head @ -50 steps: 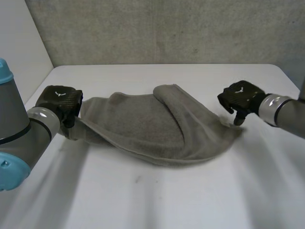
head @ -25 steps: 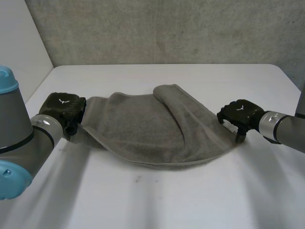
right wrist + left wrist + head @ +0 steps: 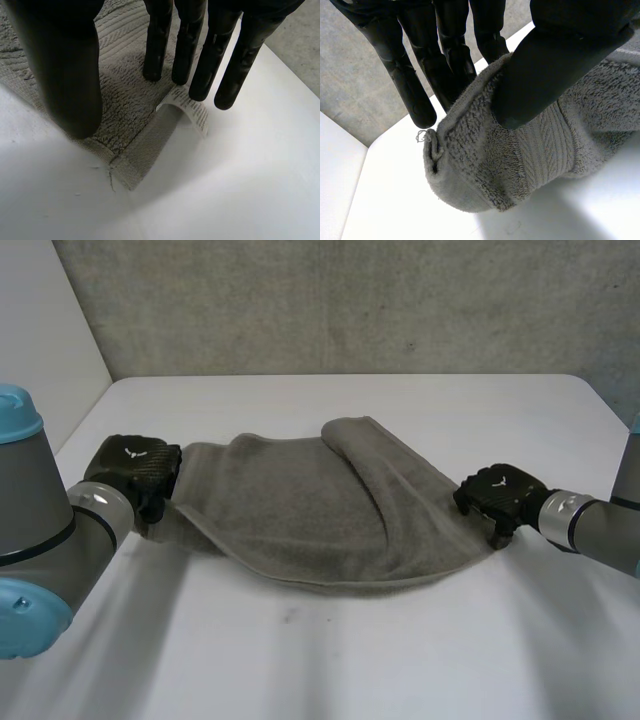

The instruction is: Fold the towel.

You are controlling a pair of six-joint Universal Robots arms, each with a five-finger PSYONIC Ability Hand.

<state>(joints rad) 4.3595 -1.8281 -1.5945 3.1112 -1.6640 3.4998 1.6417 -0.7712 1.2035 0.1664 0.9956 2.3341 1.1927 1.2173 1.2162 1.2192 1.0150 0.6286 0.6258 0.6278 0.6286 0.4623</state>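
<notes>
Head view: the right hand (image 3: pixel 495 495) has dropped onto the right end of the towel (image 3: pixel 320 510), which lies bunched across the white table (image 3: pixel 330 660). The left hand (image 3: pixel 132 468) is unchanged at the left end. A grey concrete wall (image 3: pixel 350 300) stands behind.
Left wrist view: thumb and fingers pinch a towel corner.
Right wrist view: fingers are straight, apart from the thumb, over the corner by its label (image 3: pixel 192 107).

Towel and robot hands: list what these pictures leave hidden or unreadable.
1. Head view: the fingers of the left robot hand and the right robot hand, covered by the hands' own backs.
2. Head view: the towel layer beneath its folded-over flap, covered by that flap.
3. Left wrist view: some of the left robot hand's fingertips, behind the pinched towel corner.
4. Right wrist view: the print on the label, too small to read.
</notes>
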